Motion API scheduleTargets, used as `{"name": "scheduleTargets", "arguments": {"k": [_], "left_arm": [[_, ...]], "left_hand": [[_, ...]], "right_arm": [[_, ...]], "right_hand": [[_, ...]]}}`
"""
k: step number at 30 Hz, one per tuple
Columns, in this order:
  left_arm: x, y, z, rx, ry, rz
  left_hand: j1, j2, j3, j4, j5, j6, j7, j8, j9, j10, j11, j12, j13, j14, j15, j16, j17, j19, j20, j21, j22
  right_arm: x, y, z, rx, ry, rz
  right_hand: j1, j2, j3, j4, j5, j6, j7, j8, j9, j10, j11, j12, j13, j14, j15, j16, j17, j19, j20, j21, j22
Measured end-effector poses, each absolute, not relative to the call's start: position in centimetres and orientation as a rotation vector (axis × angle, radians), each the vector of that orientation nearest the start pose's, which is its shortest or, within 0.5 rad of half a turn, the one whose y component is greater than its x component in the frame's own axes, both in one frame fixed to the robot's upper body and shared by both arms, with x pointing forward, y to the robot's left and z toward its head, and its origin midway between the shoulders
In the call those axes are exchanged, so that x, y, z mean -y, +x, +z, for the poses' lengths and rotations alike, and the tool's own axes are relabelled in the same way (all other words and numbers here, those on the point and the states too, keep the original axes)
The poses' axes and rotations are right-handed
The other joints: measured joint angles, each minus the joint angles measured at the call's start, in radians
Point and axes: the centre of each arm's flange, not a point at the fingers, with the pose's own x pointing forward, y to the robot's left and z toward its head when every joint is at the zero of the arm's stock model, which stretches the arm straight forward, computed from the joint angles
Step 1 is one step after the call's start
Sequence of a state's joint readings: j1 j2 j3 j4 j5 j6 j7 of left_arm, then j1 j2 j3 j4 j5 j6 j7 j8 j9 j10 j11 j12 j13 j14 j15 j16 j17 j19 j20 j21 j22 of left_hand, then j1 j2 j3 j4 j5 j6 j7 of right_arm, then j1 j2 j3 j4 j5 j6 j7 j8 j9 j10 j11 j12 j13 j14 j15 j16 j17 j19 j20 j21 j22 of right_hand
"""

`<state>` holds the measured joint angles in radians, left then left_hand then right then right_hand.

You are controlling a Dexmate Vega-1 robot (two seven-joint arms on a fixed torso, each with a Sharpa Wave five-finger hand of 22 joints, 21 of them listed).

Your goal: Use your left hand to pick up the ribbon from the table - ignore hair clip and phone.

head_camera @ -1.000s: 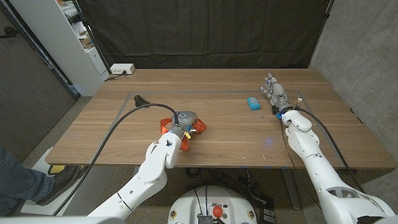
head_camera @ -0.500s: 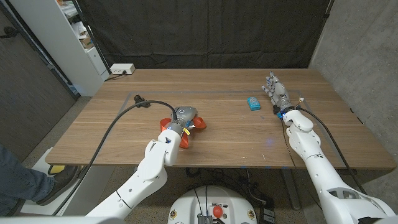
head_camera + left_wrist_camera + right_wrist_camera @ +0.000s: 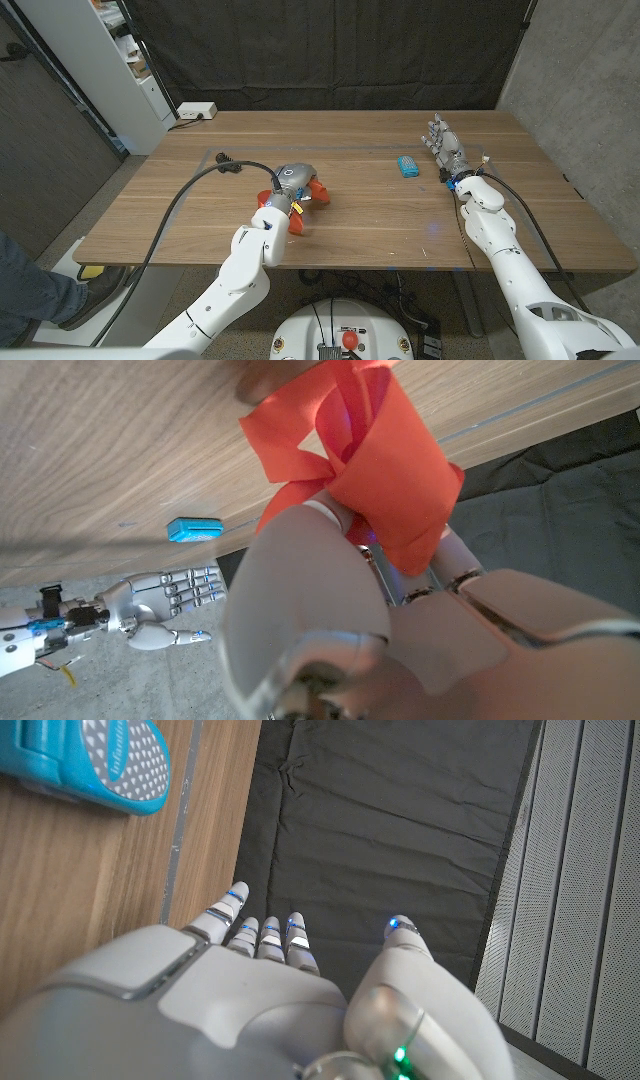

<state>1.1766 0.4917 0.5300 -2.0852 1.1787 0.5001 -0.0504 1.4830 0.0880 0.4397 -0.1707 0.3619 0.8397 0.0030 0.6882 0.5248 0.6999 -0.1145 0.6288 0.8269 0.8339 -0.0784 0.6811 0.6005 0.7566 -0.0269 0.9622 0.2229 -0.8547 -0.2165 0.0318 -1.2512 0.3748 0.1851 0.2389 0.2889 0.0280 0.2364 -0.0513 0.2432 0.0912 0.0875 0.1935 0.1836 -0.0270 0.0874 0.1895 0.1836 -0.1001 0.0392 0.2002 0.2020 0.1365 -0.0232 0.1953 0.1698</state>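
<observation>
The orange-red ribbon (image 3: 314, 193) sits under and around my left hand (image 3: 291, 181) near the table's front middle. In the left wrist view the hand (image 3: 400, 590) grips the ribbon (image 3: 375, 460), whose loops bulge out between the fingers just off the wood. My right hand (image 3: 444, 147) stands at the far right of the table with its fingers apart and nothing in them. In the right wrist view that hand (image 3: 270, 990) reaches past the table's edge.
A small blue case lies on the table left of my right hand, and shows as a blue case (image 3: 85, 760) in the right wrist view. A black cable (image 3: 215, 172) trails across the table's left part. A white power strip (image 3: 196, 111) sits at the far left corner.
My left hand has risen a little with the ribbon in it. The right hand has stayed put.
</observation>
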Motion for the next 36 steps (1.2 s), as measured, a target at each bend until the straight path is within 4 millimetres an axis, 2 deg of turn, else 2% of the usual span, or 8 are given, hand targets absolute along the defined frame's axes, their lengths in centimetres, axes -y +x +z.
{"name": "scheduleTargets", "arguments": {"k": [10, 20, 36], "left_arm": [[-14.4, 50.2, -4.1, 0.616, 1.448, 0.298], [-14.6, 49.5, -2.5, 0.653, 1.447, 0.324], [-15.0, 48.6, -0.4, 0.699, 1.447, 0.358]], "left_hand": [[-0.008, -0.008, 0.000, 0.000, 0.008, -0.005, -0.005, 0.000, 0.002, 0.000, 0.000, -0.003, 0.025, 0.013, -0.006, 0.000, 0.019, 0.000, 0.000, 0.025, -0.009], [-0.014, -0.014, 0.007, 0.001, 0.016, -0.005, -0.005, 0.000, 0.001, 0.005, 0.005, -0.004, 0.045, 0.024, -0.014, 0.008, 0.032, -0.005, -0.005, 0.044, -0.018], [-0.020, -0.019, 0.021, 0.003, 0.023, -0.005, -0.005, 0.004, 0.000, 0.016, -0.005, -0.016, 0.077, 0.031, -0.019, 0.008, 0.051, -0.009, -0.009, 0.077, -0.028]], "right_arm": [[32.0, 65.8, -1.9, 0.623, 0.121, 0.154], [32.2, 65.7, -1.9, 0.630, 0.123, 0.149], [32.4, 65.6, -1.8, 0.640, 0.129, 0.138]], "right_hand": [[0.000, 0.000, 0.000, 0.000, 0.000, 0.000, 0.000, 0.000, 0.000, 0.000, 0.000, 0.000, 0.000, 0.000, 0.000, 0.000, 0.000, 0.000, 0.000, 0.000, 0.000], [0.000, 0.000, 0.003, -0.002, 0.000, 0.000, 0.000, 0.000, 0.000, 0.000, 0.000, 0.000, 0.000, 0.000, 0.000, 0.000, 0.000, 0.006, 0.005, 0.000, 0.000], [0.000, 0.000, 0.003, -0.002, 0.000, 0.000, 0.000, 0.000, 0.000, 0.002, 0.002, 0.000, 0.000, 0.006, 0.006, 0.000, 0.005, 0.005, 0.005, 0.000, 0.000]]}}
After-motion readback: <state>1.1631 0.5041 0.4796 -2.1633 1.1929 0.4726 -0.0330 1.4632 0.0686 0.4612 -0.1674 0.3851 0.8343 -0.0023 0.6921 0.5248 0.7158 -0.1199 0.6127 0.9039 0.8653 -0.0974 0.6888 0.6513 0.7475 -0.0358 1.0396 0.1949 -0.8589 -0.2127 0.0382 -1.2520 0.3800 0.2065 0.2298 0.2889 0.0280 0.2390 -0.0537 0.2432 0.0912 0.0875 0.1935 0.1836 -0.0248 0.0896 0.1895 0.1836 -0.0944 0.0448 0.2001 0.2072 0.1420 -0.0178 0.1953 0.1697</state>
